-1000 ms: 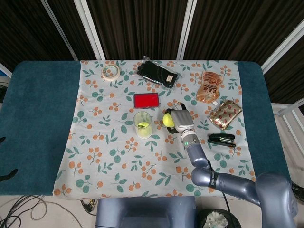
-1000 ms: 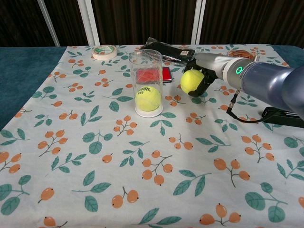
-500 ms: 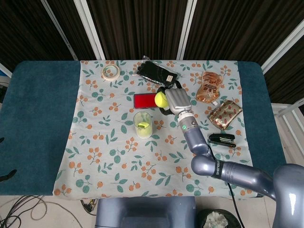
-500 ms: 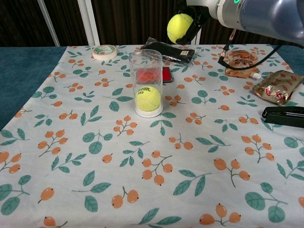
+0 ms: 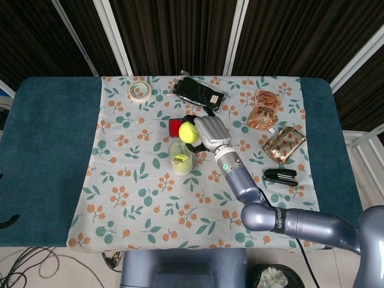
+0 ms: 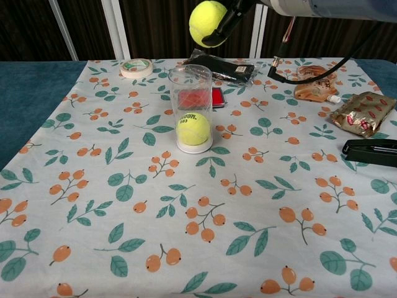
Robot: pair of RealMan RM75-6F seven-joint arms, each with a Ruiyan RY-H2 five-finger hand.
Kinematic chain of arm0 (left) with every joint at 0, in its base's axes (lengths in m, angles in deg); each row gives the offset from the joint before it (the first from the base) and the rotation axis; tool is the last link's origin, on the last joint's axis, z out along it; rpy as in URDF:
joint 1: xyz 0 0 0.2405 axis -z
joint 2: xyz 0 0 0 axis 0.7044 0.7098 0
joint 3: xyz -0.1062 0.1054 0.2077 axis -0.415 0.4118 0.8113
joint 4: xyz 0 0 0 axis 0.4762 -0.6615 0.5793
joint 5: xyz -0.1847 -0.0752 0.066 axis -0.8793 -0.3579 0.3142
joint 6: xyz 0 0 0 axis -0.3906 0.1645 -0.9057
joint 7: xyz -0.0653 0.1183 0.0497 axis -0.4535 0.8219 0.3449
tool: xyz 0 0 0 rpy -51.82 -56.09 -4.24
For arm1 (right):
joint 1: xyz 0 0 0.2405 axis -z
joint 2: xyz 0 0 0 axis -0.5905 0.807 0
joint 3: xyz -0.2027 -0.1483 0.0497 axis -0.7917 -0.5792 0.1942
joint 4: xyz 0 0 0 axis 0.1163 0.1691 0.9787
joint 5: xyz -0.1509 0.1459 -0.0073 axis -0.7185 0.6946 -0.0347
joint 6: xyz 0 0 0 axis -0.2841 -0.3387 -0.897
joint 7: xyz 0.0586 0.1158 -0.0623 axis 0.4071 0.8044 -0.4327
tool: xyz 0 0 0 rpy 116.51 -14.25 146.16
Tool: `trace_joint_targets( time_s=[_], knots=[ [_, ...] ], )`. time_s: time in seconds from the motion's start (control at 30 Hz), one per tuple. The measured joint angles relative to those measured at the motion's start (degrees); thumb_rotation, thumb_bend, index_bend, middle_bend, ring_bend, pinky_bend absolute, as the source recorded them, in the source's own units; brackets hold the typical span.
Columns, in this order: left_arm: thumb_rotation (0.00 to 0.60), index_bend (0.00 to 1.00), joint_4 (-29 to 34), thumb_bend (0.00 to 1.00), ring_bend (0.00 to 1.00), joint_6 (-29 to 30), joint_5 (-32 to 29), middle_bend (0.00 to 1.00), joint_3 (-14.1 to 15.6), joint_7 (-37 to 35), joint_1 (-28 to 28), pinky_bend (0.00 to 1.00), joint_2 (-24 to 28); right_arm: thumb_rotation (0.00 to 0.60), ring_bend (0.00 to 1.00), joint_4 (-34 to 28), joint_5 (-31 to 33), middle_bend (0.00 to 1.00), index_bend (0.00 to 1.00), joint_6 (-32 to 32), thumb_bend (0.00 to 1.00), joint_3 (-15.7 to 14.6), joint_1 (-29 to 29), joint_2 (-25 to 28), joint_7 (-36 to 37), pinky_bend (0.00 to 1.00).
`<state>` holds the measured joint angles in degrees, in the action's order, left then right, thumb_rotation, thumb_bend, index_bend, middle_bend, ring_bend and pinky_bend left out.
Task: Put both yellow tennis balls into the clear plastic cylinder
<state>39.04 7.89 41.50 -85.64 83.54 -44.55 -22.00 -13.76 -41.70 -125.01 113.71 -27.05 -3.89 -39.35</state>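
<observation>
The clear plastic cylinder [image 6: 191, 107] [image 5: 180, 157] stands upright on the floral cloth, with one yellow tennis ball [image 6: 193, 128] [image 5: 180, 159] resting at its bottom. My right hand [image 5: 206, 132] [image 6: 230, 15] grips the second yellow tennis ball [image 6: 208, 15] [image 5: 188, 132] high in the air, a little above and just right of the cylinder's open mouth. My left hand's fingertips show at the left edge of the head view.
Behind the cylinder lies a red flat box [image 5: 180, 126]. A tape roll [image 5: 139, 91], a black pouch [image 5: 198, 92], two snack packets [image 5: 263, 110] [image 5: 285, 144] and a black stapler [image 5: 281, 176] lie on the cloth.
My right hand has lifted the ball off table height and carried it leftwards, from right of the cylinder to above its mouth.
</observation>
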Motion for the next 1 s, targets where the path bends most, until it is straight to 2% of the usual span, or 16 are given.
trace_joint_targets(
  time_s=[0.17,0.37,0.47,0.53,0.63,0.7,0.87,1.0],
  knots=[
    [0.600,0.16,0.0,0.04,0.00,-0.1,0.0,0.00,0.0,0.0,0.0,0.03,0.0,0.600,0.52,-2.0,-1.0,0.38,0.48,0.2,0.56,-1.3,-0.5,-0.3,2.0,0.00],
    [0.600,0.16,0.0,0.04,0.00,-0.2,0.3,0.00,0.2,0.1,0.1,0.03,0.0,0.600,0.47,-2.2,-0.1,0.33,0.43,0.4,0.55,-1.9,-1.3,-1.2,2.9,0.00],
    [0.600,0.16,0.0,0.04,0.00,-0.2,0.1,0.00,0.1,0.0,0.0,0.03,0.0,0.600,0.40,-1.8,0.5,0.28,0.39,0.4,0.49,-2.8,-2.3,-1.6,2.6,0.00],
    [0.600,0.16,0.0,0.04,0.00,-0.2,0.0,0.00,0.0,-0.1,0.0,0.03,0.1,0.600,0.28,-1.5,0.9,0.21,0.33,0.5,0.44,-3.2,-2.7,-1.8,2.3,0.00],
    [0.600,0.16,0.0,0.04,0.00,-0.2,0.0,0.00,0.0,-0.2,0.0,0.03,0.2,0.600,0.15,-1.4,2.6,0.12,0.23,1.2,0.36,-3.5,-3.2,-1.7,2.4,0.00],
    [0.600,0.16,0.1,0.04,0.00,-0.3,0.0,0.00,0.1,-0.2,0.0,0.03,0.2,0.600,0.12,-1.4,4.4,0.09,0.18,2.1,0.32,-3.9,-3.7,-1.3,2.2,0.00],
    [0.600,0.16,0.2,0.04,0.00,-0.4,-0.3,0.00,0.0,-0.1,0.0,0.03,0.3,0.600,0.09,-1.8,8.4,0.06,0.15,4.0,0.28,-4.7,-5.3,1.0,1.9,0.00],
    [0.600,0.16,0.2,0.04,0.00,0.0,-0.1,0.00,-0.1,0.0,-0.1,0.03,0.2,0.600,0.09,-3.0,8.8,0.06,0.14,4.1,0.28,-4.3,-5.5,3.2,3.3,0.00]
  ],
)
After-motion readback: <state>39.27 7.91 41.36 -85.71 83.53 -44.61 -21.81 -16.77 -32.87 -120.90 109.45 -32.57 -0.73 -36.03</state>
